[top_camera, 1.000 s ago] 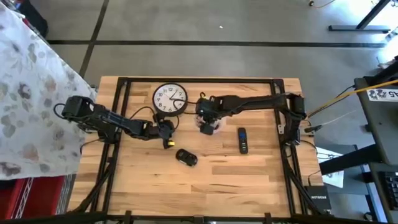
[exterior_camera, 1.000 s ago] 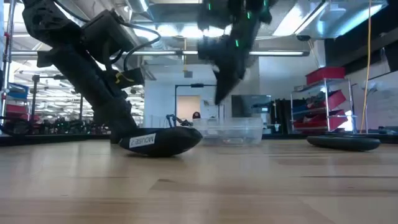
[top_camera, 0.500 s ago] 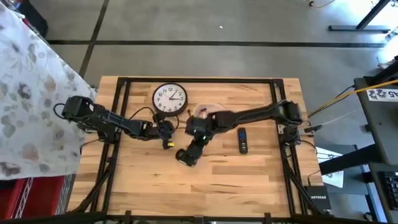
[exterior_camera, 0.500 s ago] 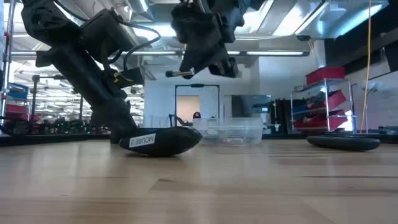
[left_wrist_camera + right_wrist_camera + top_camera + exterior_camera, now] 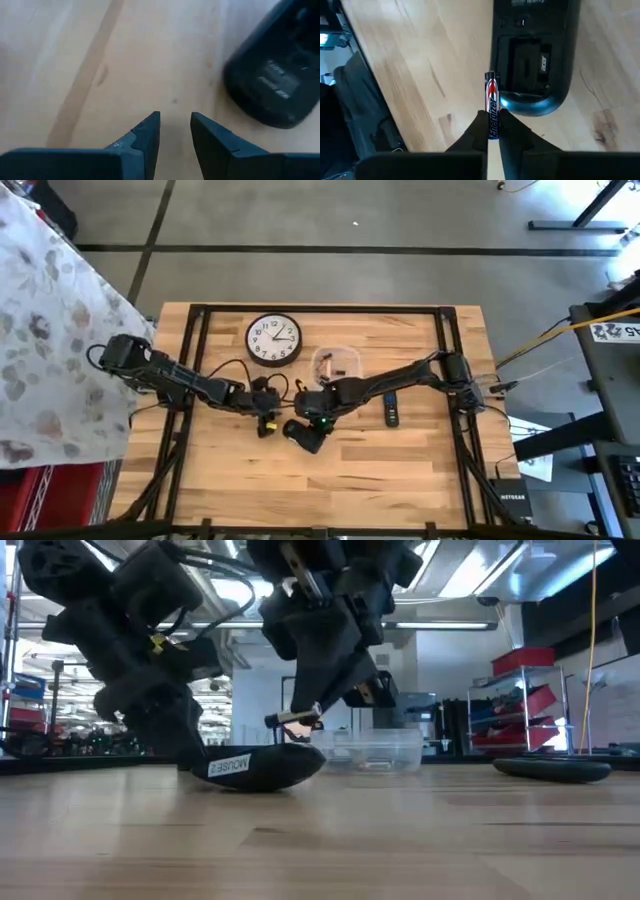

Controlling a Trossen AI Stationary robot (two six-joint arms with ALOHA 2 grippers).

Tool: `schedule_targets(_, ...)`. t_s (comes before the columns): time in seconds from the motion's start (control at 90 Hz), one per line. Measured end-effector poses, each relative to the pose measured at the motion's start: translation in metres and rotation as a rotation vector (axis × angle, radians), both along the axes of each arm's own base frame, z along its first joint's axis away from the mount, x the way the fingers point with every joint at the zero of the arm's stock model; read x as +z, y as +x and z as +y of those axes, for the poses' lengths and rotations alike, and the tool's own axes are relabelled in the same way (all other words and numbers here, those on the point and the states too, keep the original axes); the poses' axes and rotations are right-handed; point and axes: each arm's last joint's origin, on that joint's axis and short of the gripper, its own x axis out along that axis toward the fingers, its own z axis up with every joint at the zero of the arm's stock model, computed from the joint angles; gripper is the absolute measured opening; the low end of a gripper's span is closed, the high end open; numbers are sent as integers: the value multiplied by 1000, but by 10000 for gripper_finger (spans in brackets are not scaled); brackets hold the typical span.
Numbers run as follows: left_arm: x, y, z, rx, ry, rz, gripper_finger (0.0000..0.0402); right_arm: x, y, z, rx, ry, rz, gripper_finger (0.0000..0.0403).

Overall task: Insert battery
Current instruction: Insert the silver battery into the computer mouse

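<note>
- High view: I'm looking down on a pale wood-plank table (image 5: 400,470) on a grey concrete floor, with a flowery cloth (image 5: 40,330) off to one side. Landmark is the mouse (image 5: 303,434).
- Wall clock (image 5: 274,340) lies well beyond the mouse, clear tub (image 5: 337,363) sits near the clock, remote (image 5: 390,406) is off to the mouse's side.
- Low view shows a workshop with bright ceiling lights behind.
- Right gripper (image 5: 492,131) has its fingers clamped on the battery (image 5: 491,102), held just above the mouse's open battery bay.
- Left gripper (image 5: 175,131) sits just beside the mouse, fingers slightly apart, holding nothing.
- A second ago the right gripper was back over the tub; now it's come across to the mouse. The left one edged nearer too.
</note>
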Motion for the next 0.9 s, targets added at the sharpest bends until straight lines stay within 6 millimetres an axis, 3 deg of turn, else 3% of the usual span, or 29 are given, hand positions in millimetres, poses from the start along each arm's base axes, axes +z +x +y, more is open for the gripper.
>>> schedule_targets(0.389, 6, 6, -8, -31, -18, -98, 95, -8, 1, -14, -38, -23, 34, 1)
schedule_targets(0.9, 6, 5, -11, -59, -52, -83, 95, -15, -1, -13, -37, -39, 80, 1)
